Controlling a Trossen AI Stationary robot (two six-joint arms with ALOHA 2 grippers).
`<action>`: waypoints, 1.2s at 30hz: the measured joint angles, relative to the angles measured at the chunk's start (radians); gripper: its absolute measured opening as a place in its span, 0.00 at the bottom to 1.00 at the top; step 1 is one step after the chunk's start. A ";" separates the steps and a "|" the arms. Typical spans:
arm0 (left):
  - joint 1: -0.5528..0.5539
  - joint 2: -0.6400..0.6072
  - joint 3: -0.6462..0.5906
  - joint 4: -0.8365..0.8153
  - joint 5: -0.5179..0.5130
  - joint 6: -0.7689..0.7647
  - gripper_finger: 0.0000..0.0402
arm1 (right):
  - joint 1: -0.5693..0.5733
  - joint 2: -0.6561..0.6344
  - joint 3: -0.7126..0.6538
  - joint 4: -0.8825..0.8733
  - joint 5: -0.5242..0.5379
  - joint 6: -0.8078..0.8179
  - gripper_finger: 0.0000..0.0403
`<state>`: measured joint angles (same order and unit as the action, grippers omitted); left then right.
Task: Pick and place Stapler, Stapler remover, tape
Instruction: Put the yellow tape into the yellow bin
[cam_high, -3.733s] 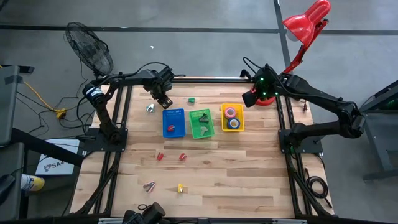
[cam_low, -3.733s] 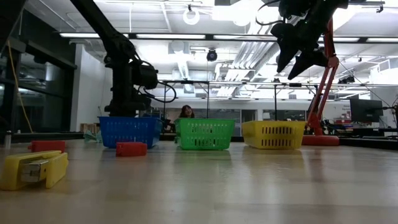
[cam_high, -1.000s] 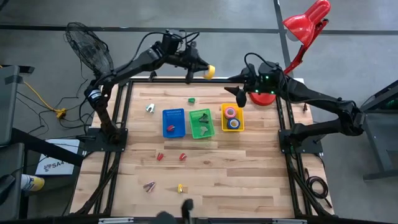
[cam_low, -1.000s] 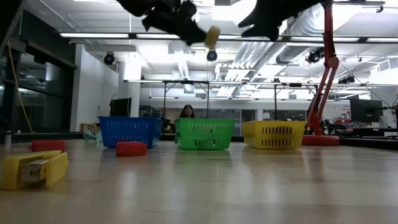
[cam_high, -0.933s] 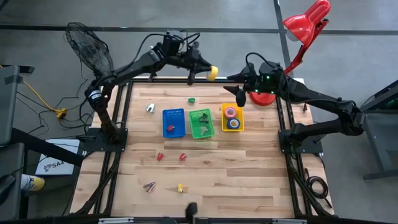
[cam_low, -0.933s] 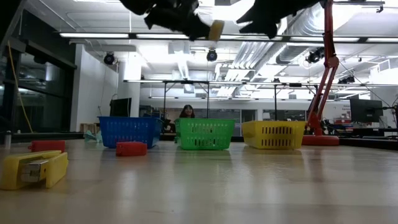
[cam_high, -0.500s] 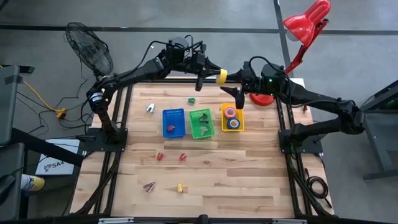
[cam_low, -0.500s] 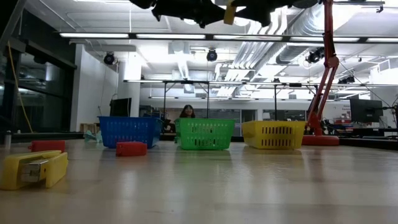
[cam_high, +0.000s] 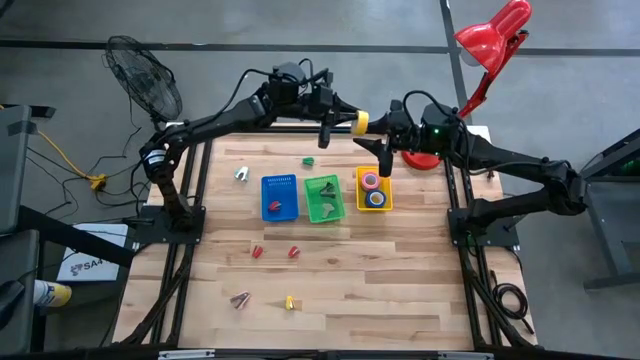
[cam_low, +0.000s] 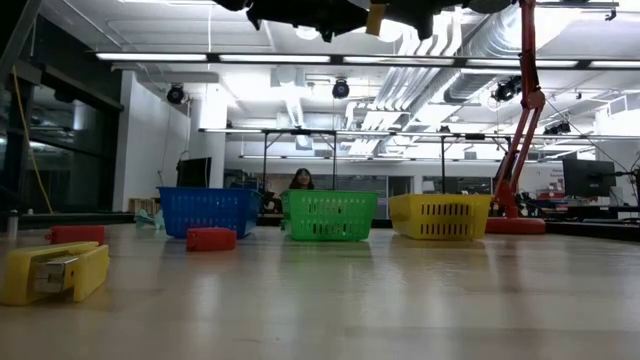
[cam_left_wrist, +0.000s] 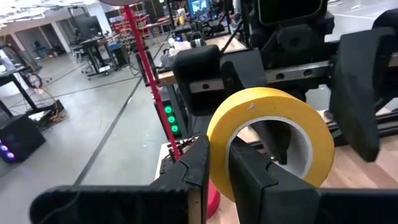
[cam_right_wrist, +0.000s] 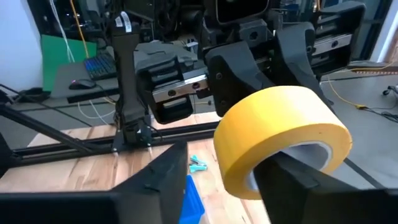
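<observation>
Over the far edge of a wooden table (cam_high: 400, 270), raised well above the boards: left gripper (cam_high: 343, 118) reaching in from the far left, fingers (cam_left_wrist: 255, 180) pinching the wall of a yellow tape roll (cam_high: 359, 122), roll held on edge. Right gripper (cam_high: 385, 152) close opposite it from the right, fingers (cam_right_wrist: 158, 180) partly open, roll sitting in the gap between them in the right wrist view; contact with the roll not clear. At mid table toward the far side, in a row from left to right: blue bin (cam_high: 279, 197) with a red item inside, green bin (cam_high: 324, 197) with small dark and grey pieces, yellow bin (cam_high: 374, 189) with a pink tape roll (cam_high: 371, 181) and a blue tape roll (cam_high: 376, 199). At the far right corner, red desk lamp (cam_high: 487, 45). Off the far left corner, black fan (cam_high: 145, 82). On the near half of the table: two small red staplers (cam_high: 274, 252) side by side, yellow stapler (cam_high: 289, 302) nearer still, small reddish item (cam_high: 240, 299) to its left. Left of the blue bin, small silver item (cam_high: 241, 174); beyond the green bin, small green item (cam_high: 308, 160).
</observation>
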<state>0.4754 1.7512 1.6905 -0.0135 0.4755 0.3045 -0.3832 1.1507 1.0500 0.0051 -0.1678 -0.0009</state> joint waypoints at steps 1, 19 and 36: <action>0.001 0.000 0.000 0.000 -0.002 0.000 0.10 | 0.000 0.000 0.000 -0.001 -0.001 0.001 0.38; 0.000 0.000 0.000 -0.028 0.000 -0.010 0.13 | -0.001 0.000 0.000 -0.041 -0.006 0.067 0.08; 0.068 -0.028 -0.001 -0.139 -0.068 0.031 0.57 | -0.003 0.000 0.000 -0.351 0.111 0.190 0.08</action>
<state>0.5433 1.7232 1.6897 -0.1523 0.4074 0.3355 -0.3863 1.1507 1.0500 -0.3457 -0.0564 0.1893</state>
